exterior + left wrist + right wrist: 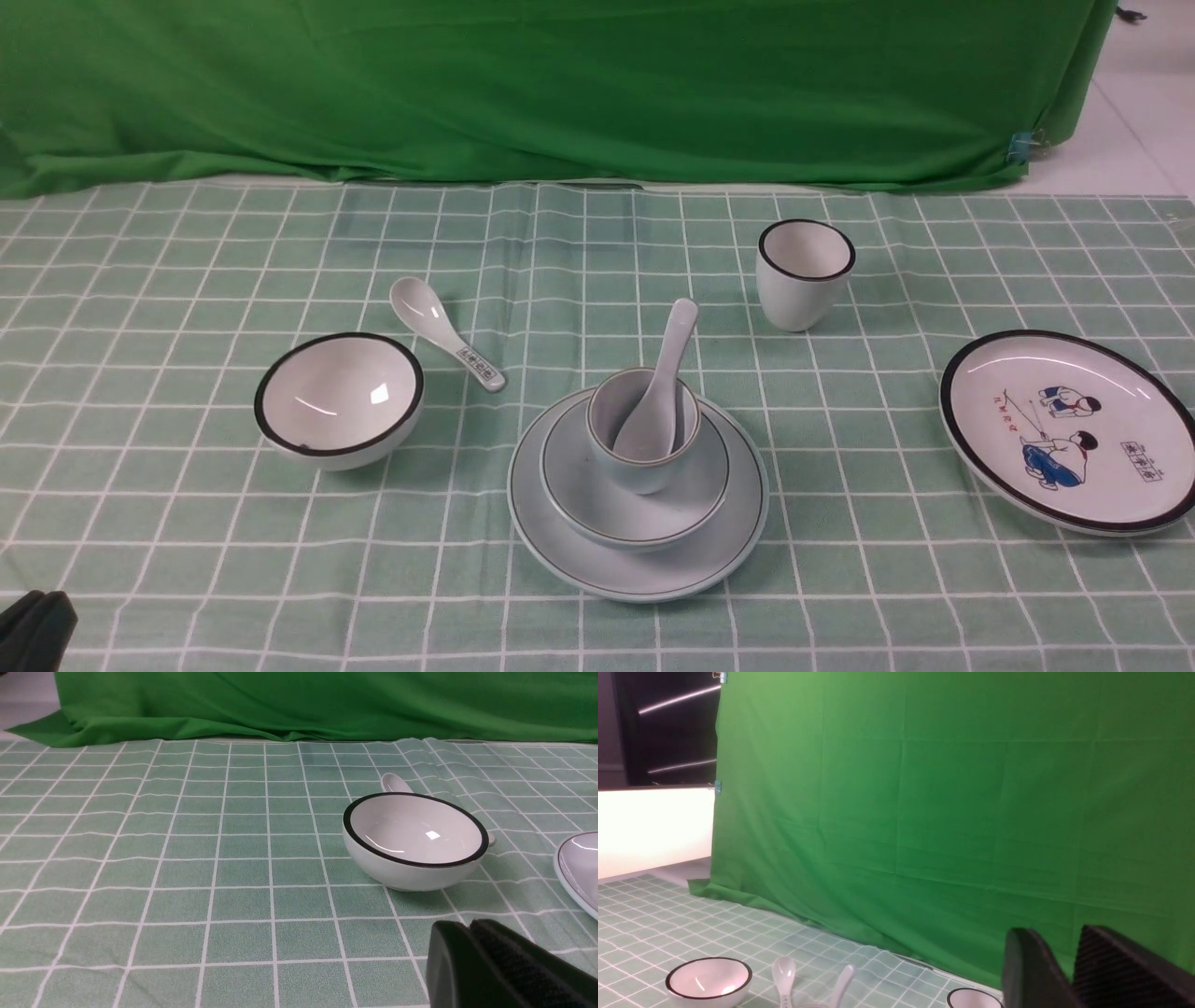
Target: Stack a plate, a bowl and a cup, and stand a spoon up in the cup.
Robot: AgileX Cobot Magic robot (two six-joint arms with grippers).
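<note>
The pale blue-grey plate (644, 565) lies at the table's centre front. On it sits the shallow bowl (635, 513), and in the bowl stands the small cup (644, 467). The plain spoon (667, 373) stands in the cup, its handle leaning up and away. My left gripper (37, 627) is low at the near left corner, far from the stack; in the left wrist view the left gripper (468, 925) is shut and empty. My right gripper (1055, 931) is raised and faces the green backdrop, open with nothing between its fingers; it does not show in the front view.
A deep white black-rimmed bowl (339, 397) stands left of the stack, with a patterned spoon (446, 334) behind it. A white black-rimmed cup (805, 273) stands at the back right. A cartoon plate (1069, 429) lies far right. Green cloth (560, 84) hangs along the back.
</note>
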